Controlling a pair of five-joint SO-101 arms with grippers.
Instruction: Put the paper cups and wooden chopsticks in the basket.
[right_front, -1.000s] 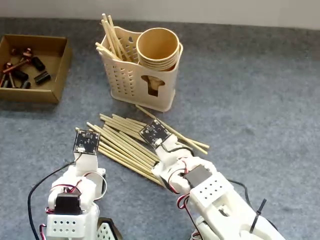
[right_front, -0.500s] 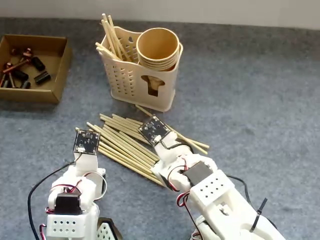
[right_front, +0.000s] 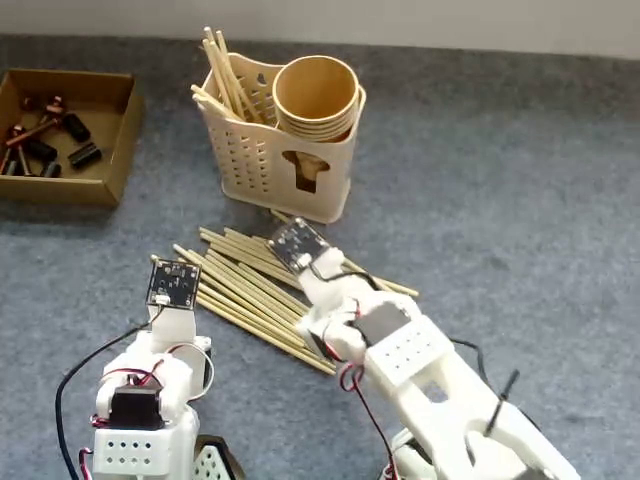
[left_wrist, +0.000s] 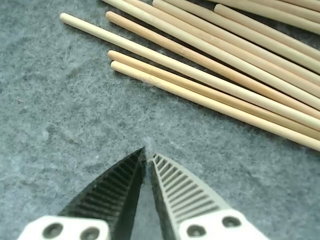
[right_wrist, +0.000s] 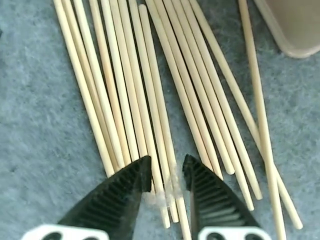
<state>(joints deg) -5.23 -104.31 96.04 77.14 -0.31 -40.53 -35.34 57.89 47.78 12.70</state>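
High view, from where I'm standing: the wooden chopsticks (right_front: 250, 285) are lying in a loose fan on the grey table (right_front: 520, 200), just in front of the basket (right_front: 262, 165). The stowed chopsticks (right_front: 222, 65) are leaning in the basket's left compartment, and the paper cups (right_front: 316, 95) are sitting nested in its right one, their rim showing above the wall.

On the right wrist view, the right claw (right_wrist: 165, 162) is hanging low over the near ends of the pile (right_wrist: 130, 90). Its jaws are standing narrowly apart with a couple of sticks running through the gap, and I cannot tell whether the pads are touching them.

On the left wrist view, the left claw (left_wrist: 148, 152) is resting over bare table just beside the stick ends (left_wrist: 210, 75). Its jaws are closed tip to tip and are holding nothing.

Off at the table's far left, a cardboard box (right_front: 122, 150) is holding small dark parts.
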